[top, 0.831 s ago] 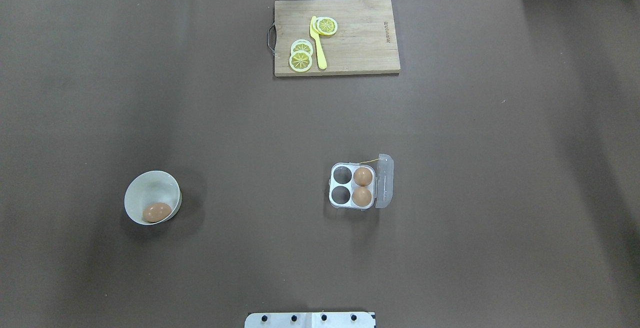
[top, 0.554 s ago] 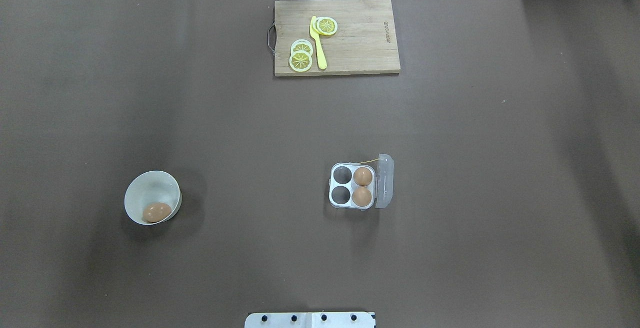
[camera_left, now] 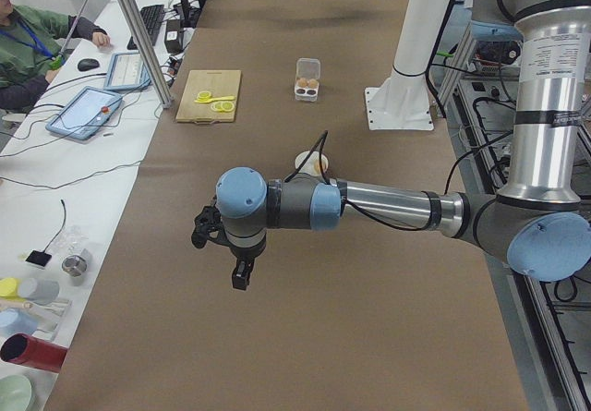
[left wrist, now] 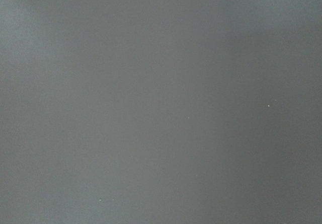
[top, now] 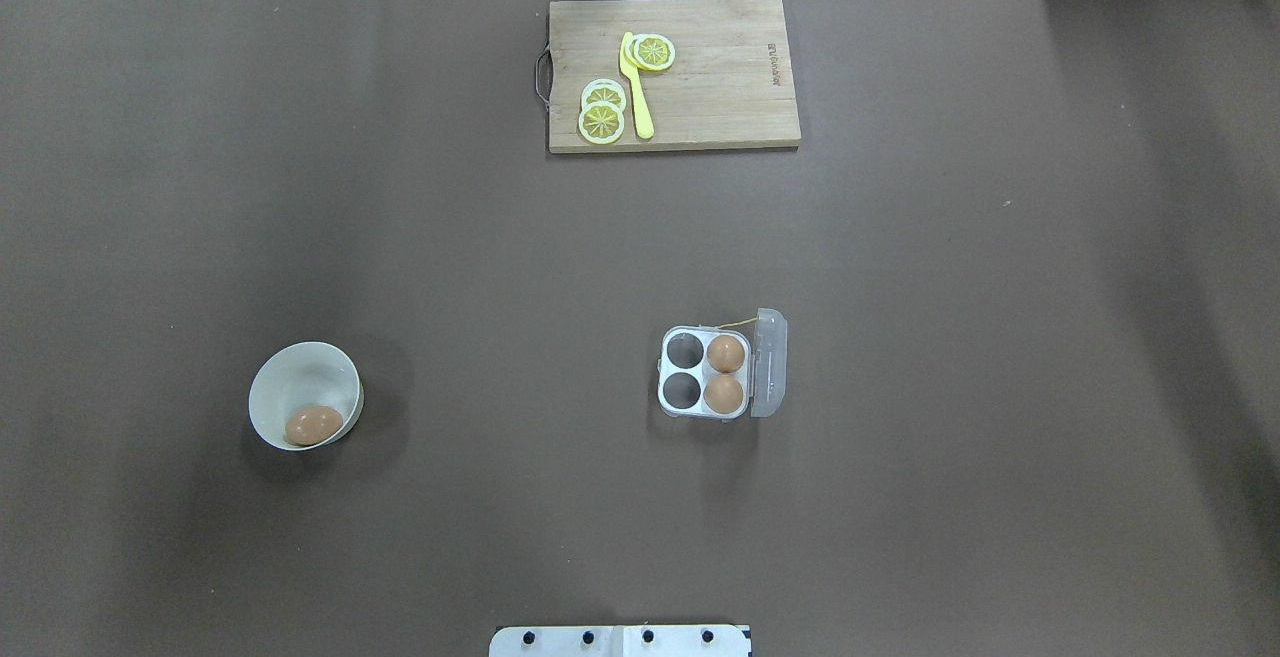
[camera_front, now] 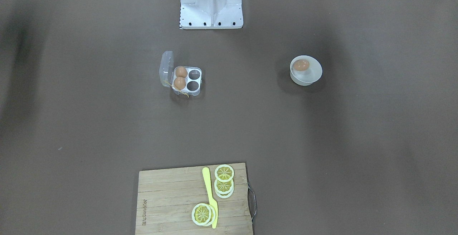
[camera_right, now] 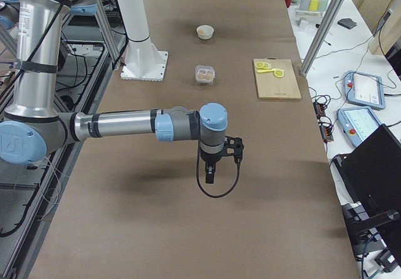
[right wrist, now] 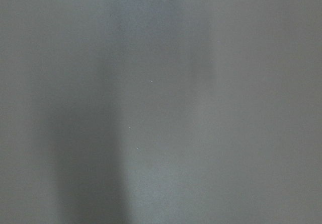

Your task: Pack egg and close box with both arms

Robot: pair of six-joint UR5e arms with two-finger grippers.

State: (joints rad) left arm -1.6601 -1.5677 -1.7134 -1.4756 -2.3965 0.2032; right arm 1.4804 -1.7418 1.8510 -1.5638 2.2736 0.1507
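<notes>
From across the table: can see the egg (camera_front: 301,64) lying in the white bowl (camera_front: 312,78), on the robot's left half, closer to the robot's edge than to the far edge. Can also see the box (camera_front: 195,84) near the middle, with its lid (camera_front: 166,67) tipped open on the side away from the bowl. Two other eggs (camera_front: 179,83) in the cups by the lid, two bare cups on the side facing the bowl. No arms here, only the white stand (camera_front: 211,9) at the robot's edge and a cutting board (camera_front: 168,199) at the far edge. From above: same layout, egg lying with its long side nearly along the robot's edge. No arms here either. From the left end: can see the left gripper (camera_left: 240,277) hanging fingers-down over bare table near that end, with the bowl peeking out just past the arm and the box far beyond. Cannot tell if open or closed. From the right end: can see the right gripper (camera_right: 209,177) hanging the same way near that end, well apart from the box. Cannot tell open or closed there either. Looks like a job for the left arm first, being nearer the egg, with the right arm nearer the lid. From both wrist cameras: only blurry grey, nothing to make out.
</notes>
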